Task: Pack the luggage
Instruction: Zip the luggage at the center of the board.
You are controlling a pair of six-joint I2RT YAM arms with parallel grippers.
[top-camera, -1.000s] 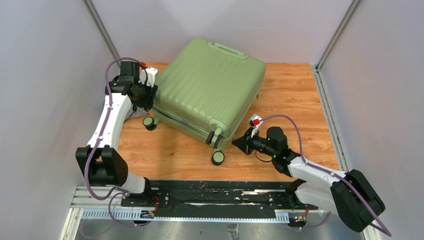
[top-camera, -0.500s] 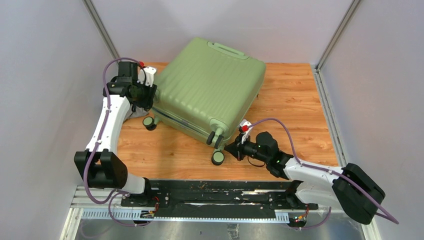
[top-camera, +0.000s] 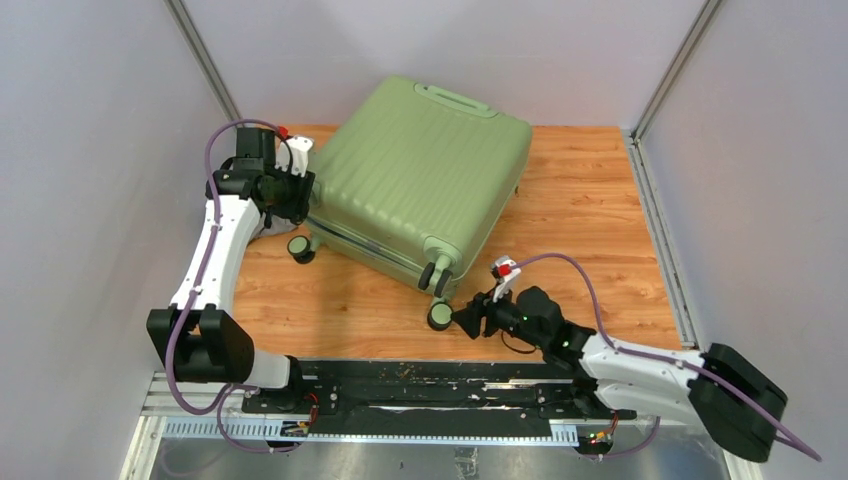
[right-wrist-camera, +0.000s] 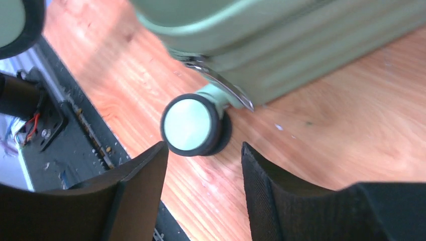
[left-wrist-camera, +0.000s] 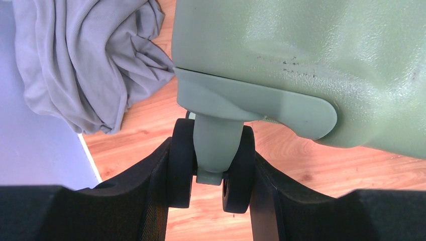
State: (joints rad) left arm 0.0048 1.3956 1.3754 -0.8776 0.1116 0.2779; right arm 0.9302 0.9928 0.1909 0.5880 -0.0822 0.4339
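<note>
Wooden tabletop (top-camera: 590,200) with a closed green suitcase (top-camera: 420,175) lying flat toward the back. Left claw (left-wrist-camera: 210,165) clenched on its far-left wheel (left-wrist-camera: 182,160), near a crumpled grey cloth (left-wrist-camera: 75,65). Right claw (right-wrist-camera: 203,146) released, fingers spread just short of the near wheel (right-wrist-camera: 190,124).

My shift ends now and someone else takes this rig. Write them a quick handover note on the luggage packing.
Left gripper: shut on the far-left wheel of the suitcase.
Right gripper: open, just short of the near wheel, not touching.
Suitcase: closed, lying flat on the table.
Grey cloth: outside it, beside the left gripper.
Left: cloth unpacked; zip state not visible.
</note>
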